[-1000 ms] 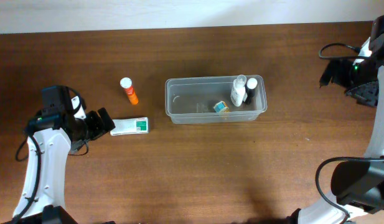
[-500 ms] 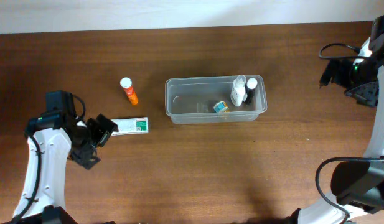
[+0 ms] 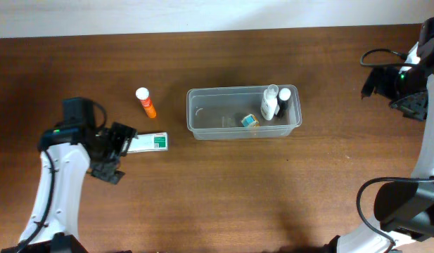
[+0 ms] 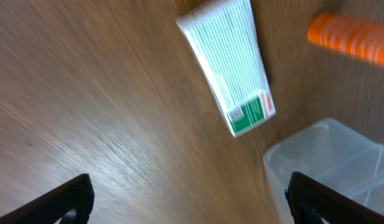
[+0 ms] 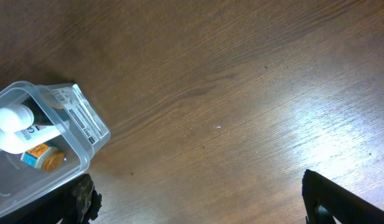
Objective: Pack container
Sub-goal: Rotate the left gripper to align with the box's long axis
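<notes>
While bottles (image 3: 270, 104) stand in the container (image 3: 202, 131), a white box (image 3: 149, 143) lies outside on the surface.
Left hand (image 3: 118, 150) hovers wide open and empty at its left end, still lining up to grasp it.

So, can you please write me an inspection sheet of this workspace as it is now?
surface: brown wooden table, no spills seen
job's things: clear tub holds a white bottle, a dark bottle and a small blue and orange item; outside it lie an orange tube and a white and green box
clutter: nothing seen
fingers: left fingers open, empty, next to the box; right fingers open, empty, over bare table
cables: black cable by the right arm
surroundings: pale wall behind the table
</notes>
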